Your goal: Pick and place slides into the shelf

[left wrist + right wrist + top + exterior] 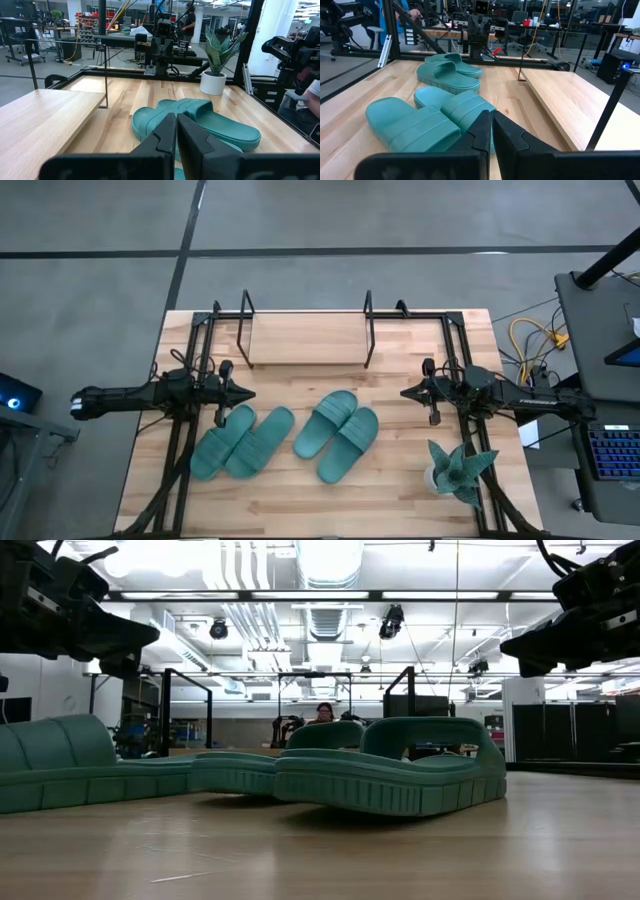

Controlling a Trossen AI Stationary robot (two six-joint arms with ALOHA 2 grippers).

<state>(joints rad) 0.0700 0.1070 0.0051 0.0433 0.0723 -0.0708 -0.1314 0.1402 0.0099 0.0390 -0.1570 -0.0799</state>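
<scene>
Four teal-green slides lie soles down on the table in two pairs: a left pair (240,442) and a right pair (337,435), both slanted. The shelf (305,336), black rods with a light wooden board, stands on the table by the far edge. My left gripper (245,393) hovers shut above the table, just beyond the left pair's far tips. My right gripper (405,392) hovers shut to the right of the right pair. The left wrist view shows the right pair (200,120) ahead, and the right wrist view shows both pairs (430,120), (450,72).
A teal spiky plant in a white pot (455,470) stands near the table's right near corner, close to my right arm. Black frame bars run along both table sides. Bare wood lies between the slides and the shelf board (565,105).
</scene>
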